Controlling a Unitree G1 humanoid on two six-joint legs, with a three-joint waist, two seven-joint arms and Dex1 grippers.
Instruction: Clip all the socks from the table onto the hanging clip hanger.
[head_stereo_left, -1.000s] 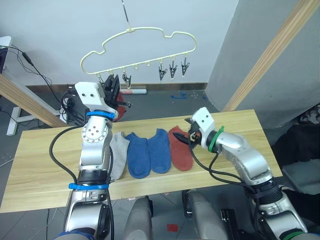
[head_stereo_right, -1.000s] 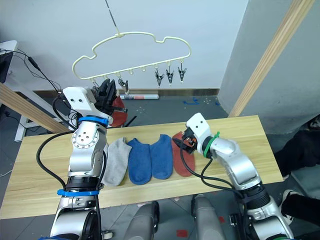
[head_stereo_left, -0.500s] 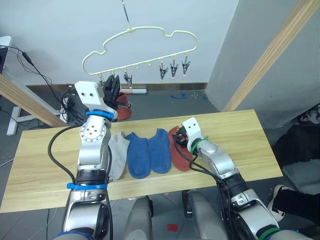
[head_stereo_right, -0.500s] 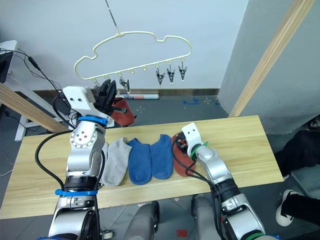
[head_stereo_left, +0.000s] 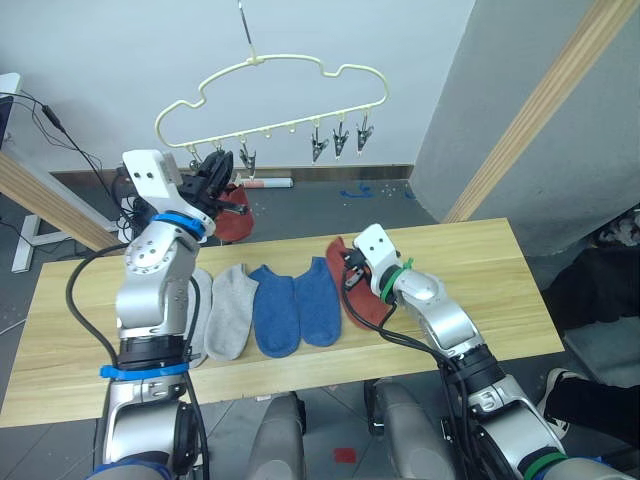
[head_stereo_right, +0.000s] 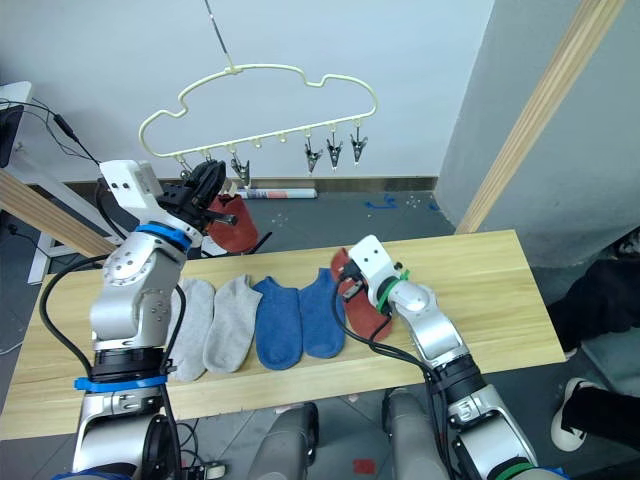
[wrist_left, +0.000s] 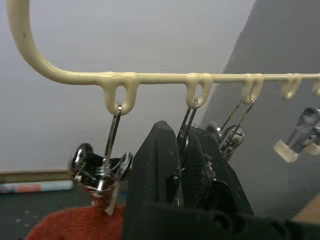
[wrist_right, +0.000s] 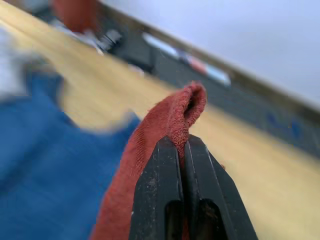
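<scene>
The right gripper (wrist_right: 181, 150) pinches a rust-red knit sock (head_stereo_left: 358, 295) on the light plank counter (head_stereo_left: 470, 270); the left gripper (wrist_left: 186, 150), apparently pressed together, sits at the pale-yellow wire clip hanger (head_stereo_left: 275, 90).

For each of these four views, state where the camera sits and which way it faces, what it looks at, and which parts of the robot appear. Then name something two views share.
Left eye view: on the head, facing forward and down at the table, socks and clip hanger; both arms show.
Right eye view: beside it, same scene.
Left wrist view: on the left wrist, along the left gripper to the hanger's clips.
Right wrist view: on the right wrist, along the right gripper, shut on the rust red sock.
Shared: that sock, in eye and right wrist views.
</scene>
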